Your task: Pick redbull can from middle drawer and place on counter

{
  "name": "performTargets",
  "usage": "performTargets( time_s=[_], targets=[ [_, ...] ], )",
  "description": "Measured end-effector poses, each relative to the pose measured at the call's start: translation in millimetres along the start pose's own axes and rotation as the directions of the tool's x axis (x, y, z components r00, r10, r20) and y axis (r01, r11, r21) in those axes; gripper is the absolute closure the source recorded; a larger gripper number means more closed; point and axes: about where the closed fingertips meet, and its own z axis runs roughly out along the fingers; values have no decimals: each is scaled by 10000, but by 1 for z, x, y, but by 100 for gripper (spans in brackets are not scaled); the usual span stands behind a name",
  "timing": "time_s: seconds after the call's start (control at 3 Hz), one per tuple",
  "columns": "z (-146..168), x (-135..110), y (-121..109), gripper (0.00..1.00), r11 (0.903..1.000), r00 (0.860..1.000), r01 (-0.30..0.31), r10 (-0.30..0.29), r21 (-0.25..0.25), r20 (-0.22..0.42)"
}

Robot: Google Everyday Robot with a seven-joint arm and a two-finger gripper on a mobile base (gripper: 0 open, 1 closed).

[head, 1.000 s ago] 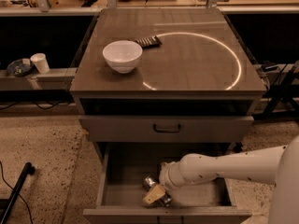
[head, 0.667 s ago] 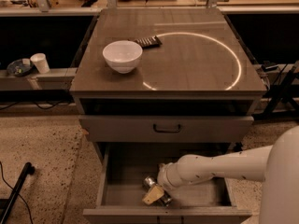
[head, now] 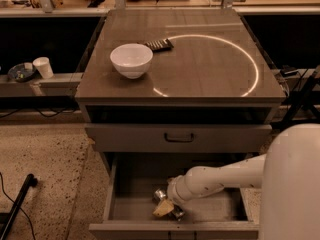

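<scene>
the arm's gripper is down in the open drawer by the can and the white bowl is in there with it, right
Not quite. The white bowl is not in the drawer; it stands on the counter, as the camera view shows. The rest holds: the gripper is down in the open drawer by the can.

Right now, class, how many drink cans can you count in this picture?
1. The can lies in the open drawer, partly under the pincer, which is down inside it. More could be hidden behind the arm.
</scene>
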Motion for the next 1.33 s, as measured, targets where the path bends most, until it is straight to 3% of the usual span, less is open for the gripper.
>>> performTargets(
  time_s=[0.33, 1.0, 1.33],
  targets=[
    [6, 3, -2, 35, 10000, 9998, 50, -50, 19, -180],
    [12, 2, 1, 81, 9994, 9992, 323, -326, -133, -220],
    [25, -7, 12, 100, 9927, 9958, 333, -230, -1159, 886]
  ],
)
